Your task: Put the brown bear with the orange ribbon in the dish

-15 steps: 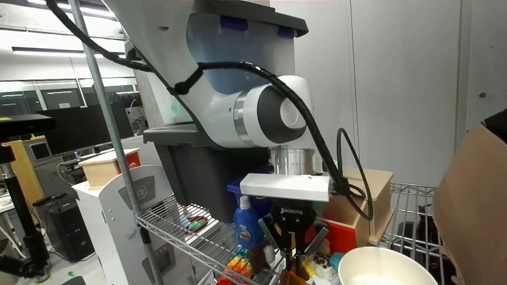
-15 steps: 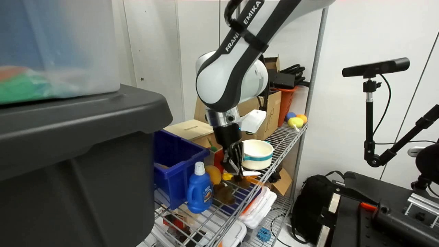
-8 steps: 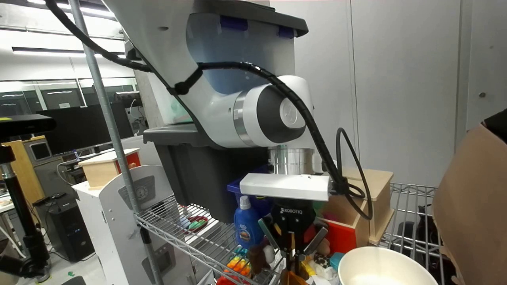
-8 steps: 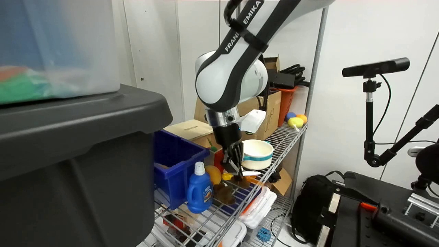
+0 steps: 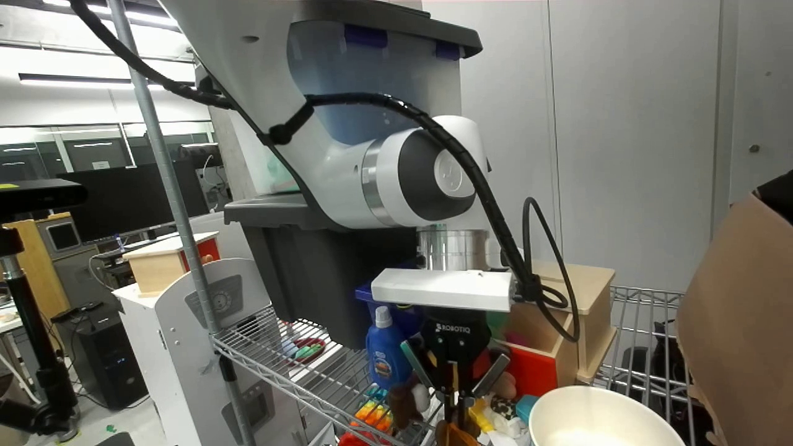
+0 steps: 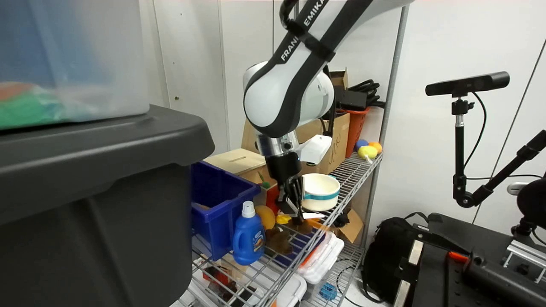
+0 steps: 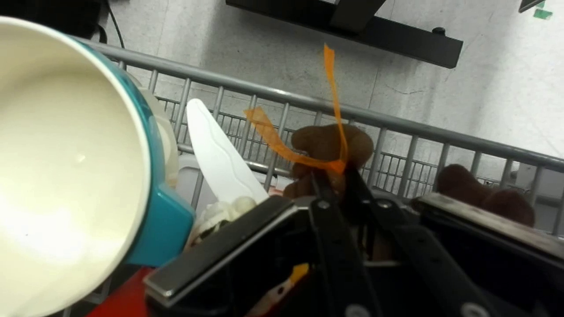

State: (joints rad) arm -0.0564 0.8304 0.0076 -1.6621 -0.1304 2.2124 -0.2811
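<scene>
Where the tips of your gripper [image 7: 335, 177] come close together in the wrist view, you have the brown bear [image 7: 319, 138] pinched between them, right by the knot of its orange ribbon [image 7: 269, 135]. The jaws are drawn in narrow and clamped on the toy, whose rounded lobes show just past the tips, with one ribbon tail crossing the rail of the wire shelf [image 7: 282, 95] in that view. Whether the bear's underside touches the shelf, you cannot tell from here. It is outside the cream-white bowl [image 7: 88, 101], which stands upright near your gripper, its teal handle [image 7: 165, 224] toward your fingers; a white plastic knife [image 7: 220, 158] shows between bowl and bear. On the bear's far side from the bowl, apart from your fingertips, lies a second brown plush toy [image 7: 484, 200]. Farther out, in an exterior view, a blue detergent bottle [image 6: 248, 238] stands just beside that toy, next to a blue bin [image 6: 213, 234], and in an exterior view a wooden box with a red front [image 5: 530, 370] sits behind your gripper.
</scene>
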